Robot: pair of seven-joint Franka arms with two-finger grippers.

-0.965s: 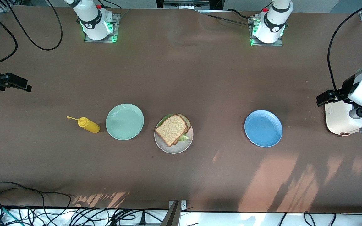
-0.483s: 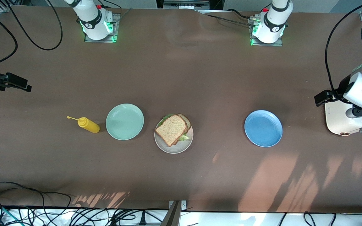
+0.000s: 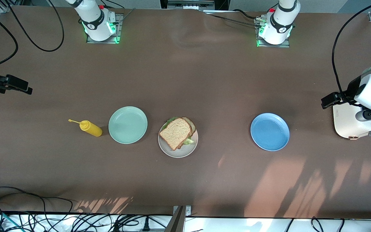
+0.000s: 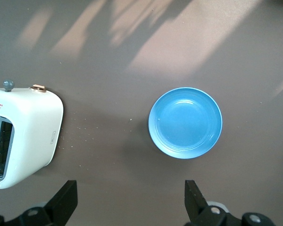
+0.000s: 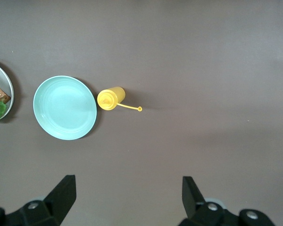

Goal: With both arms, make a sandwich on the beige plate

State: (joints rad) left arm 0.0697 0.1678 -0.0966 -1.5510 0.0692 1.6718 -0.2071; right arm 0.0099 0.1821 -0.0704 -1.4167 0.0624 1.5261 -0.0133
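Sandwich: two slices of brown wholemeal bread with darker crust and ruffled green lettuce between them, the sandwich (image 3: pixel 177 132) sits stacked and complete, top slice a bit askew so the lower slice peeks out at the edge facing the bases.
Beige plate: the round pale beige plate with a raised rim (image 3: pixel 178 153) carries the sandwich, mid-table, between the other two plates; nothing grips it.
Mint plate: the round mint green plate (image 3: pixel 128 124) lies just beside the beige one, toward the right arm's end, with nothing on it.
Mustard: a yellow squeeze bottle with a thin nozzle (image 3: pixel 90 128) stands upright just beside the mint plate, nozzle pointing away from it.
Blue plate: the round blue plate (image 3: pixel 270 131) rests bare, well apart from the sandwich, toward the left arm's end.
Toaster: a cream-white two-slot toaster (image 4: pixel 22 135) stands at the left arm's end, partly under that arm.
Left gripper: the left gripper (image 4: pixel 131 202) hangs in the air over bare table between toaster and blue plate, fingers spread wide, holding nothing.
Right gripper: the right gripper (image 5: pixel 129 196) hangs over bare table at the right arm's end, well apart from the bottle, fingers spread wide, nothing between them.
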